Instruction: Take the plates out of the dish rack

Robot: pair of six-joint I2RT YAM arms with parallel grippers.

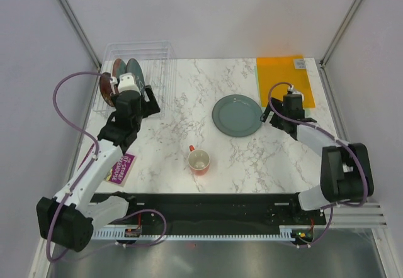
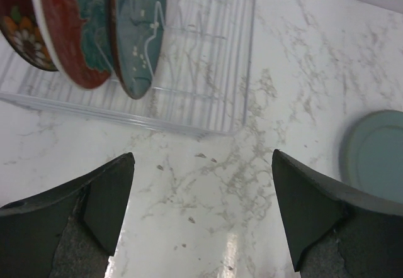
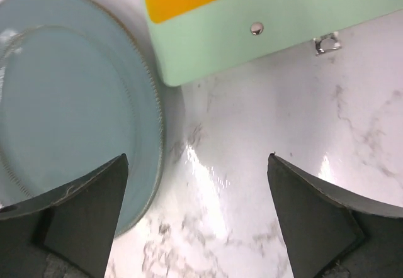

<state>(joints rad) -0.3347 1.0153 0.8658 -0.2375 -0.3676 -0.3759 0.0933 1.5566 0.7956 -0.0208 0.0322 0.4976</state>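
While gaping wide, shows plate [image 3: 69,114] flat just left of right gripper [image 3: 196,161]. Finds left gripper [image 2: 201,155] wide too, three plates [image 2: 82,39] upright in rack [image 2: 211,58] ahead-left.

Rack [image 1: 158,70]: far left of worktop [image 1: 182,102], three plates [image 1: 133,66] standing in it.
Fourth plate [image 1: 237,116]: flat on worktop, right of centre.
Mug [image 1: 199,160]: before that plate, slightly left.
Sheet [image 1: 280,72]: far right, behind that plate.

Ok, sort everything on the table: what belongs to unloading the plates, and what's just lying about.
Job in hand: dish rack; teal plate, red floral plate and second red plate standing in it; grey-green plate flat on the table.
Lying about: red mug; orange sheet; purple card.
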